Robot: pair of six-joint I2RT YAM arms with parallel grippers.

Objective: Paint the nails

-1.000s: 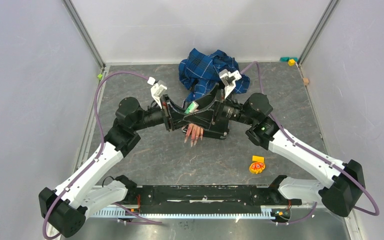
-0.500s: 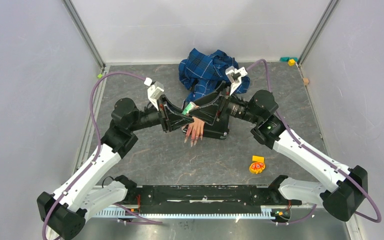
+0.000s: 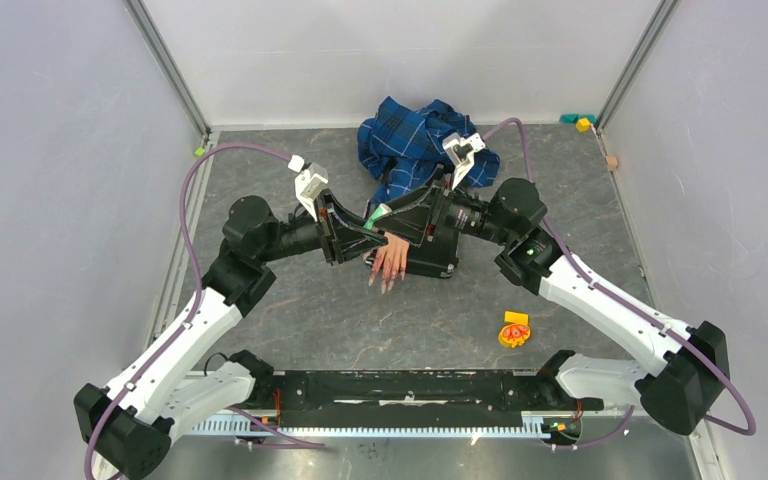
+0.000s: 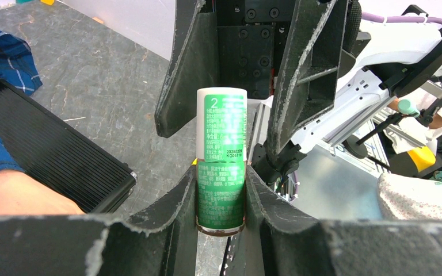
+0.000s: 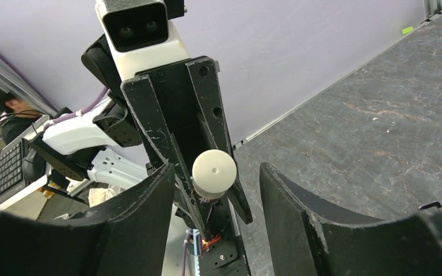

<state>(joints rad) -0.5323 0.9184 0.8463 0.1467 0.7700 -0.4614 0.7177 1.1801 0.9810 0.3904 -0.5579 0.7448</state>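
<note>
Mid-table, the mannequin hand [image 3: 393, 254] is seen, fingers pointed near. The left gripper [image 4: 221, 179] is clamped on a green polish bottle [image 4: 221, 198]. The right gripper [image 5: 216, 171] is closing around its white cap [image 5: 214, 169], not touching. The nails [image 3: 385, 281] are judged unpainted: uncapping awaits.

Only readable stuff was on green bottle [image 4: 221, 198], left wrist view. White cap [image 4: 221, 98] carried green label [image 4: 225, 129]:
- big white "2" sat at 12 o'clock of label
- two small lines sat at 6 o'clock of same label
- first line started "2028", rest was fuzzy
- second line looked like code "KQ05716", wasn't 100% sure on letters

Block of tiny white print between "2" and those lines, plus more print on bottle body, was too small to read.
</note>
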